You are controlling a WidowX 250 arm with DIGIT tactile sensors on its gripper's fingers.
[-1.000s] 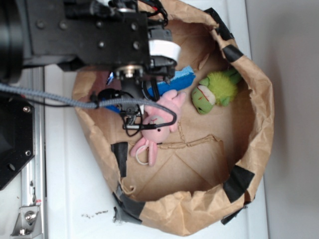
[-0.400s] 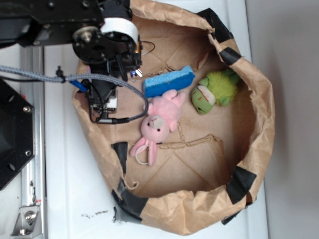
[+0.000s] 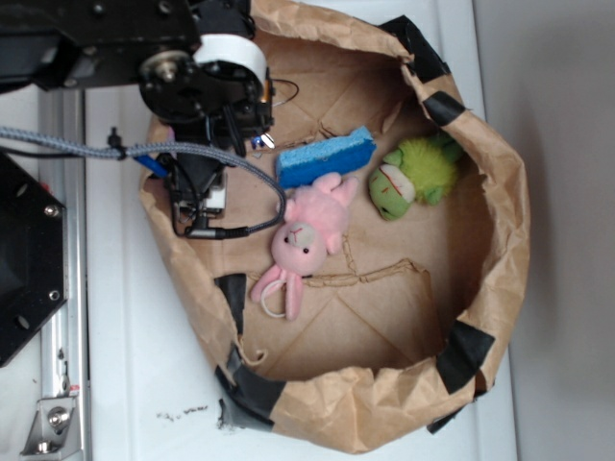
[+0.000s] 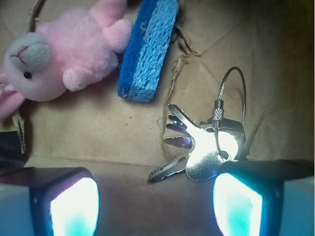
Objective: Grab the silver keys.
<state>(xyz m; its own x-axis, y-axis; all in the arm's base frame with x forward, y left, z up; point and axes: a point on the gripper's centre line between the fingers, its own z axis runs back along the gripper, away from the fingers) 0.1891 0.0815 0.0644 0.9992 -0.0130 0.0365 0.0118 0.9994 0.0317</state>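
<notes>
The robot's gripper (image 4: 155,206) hangs low inside the brown paper bag (image 3: 500,221), close to its floor. Its two fingers (image 4: 69,201) stand wide apart with nothing between them. That is probably so they can go down around something.

The silver keys (image 4: 206,145) lie flat on the bag floor, just ahead of the gripper and off to the side of its right finger in the wrist view. The fat ends of the keys sit right next to that finger tip, and may be a bit under it. The thin wire ring (image 4: 231,93) loops up and away from the gripper. In the outside view the arm hides the keys.

Farther out from the gripper lies the blue sponge (image 4: 147,49), and beside it the pink bunny (image 4: 64,54), both well past the keys. A green plush toy (image 3: 413,178) rests farther still, near the bag wall.

The keys are not centered between the fingers. I think the gripper has to slide over toward them first, or the right finger may land on top of them.
</notes>
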